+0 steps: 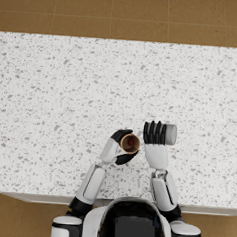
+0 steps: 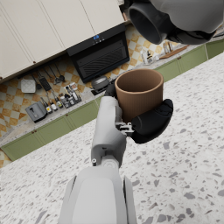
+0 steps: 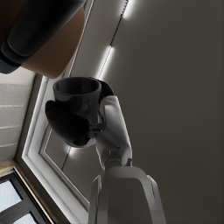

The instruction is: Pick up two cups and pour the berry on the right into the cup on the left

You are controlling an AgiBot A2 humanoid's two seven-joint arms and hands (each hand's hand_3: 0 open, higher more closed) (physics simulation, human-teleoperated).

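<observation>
Left hand (image 1: pixel 119 146) grasping upright round brown cup (image 1: pixel 130 143) with red berry (image 1: pixel 131 141) inside, right hand (image 1: pixel 155 134) grasping tipped grey cup (image 1: pixel 169 134), mouth toward the brown cup, above speckled white surface (image 1: pixel 52 96)

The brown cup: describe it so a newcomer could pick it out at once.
On the speckled white counter, look at the near edge where the two white arms meet. The left hand holds the brown cup upright there, right beside the grey cup gripped by the right hand. Unlike that tipped-over grey one, it is tan-walled, with something red showing inside.
</observation>
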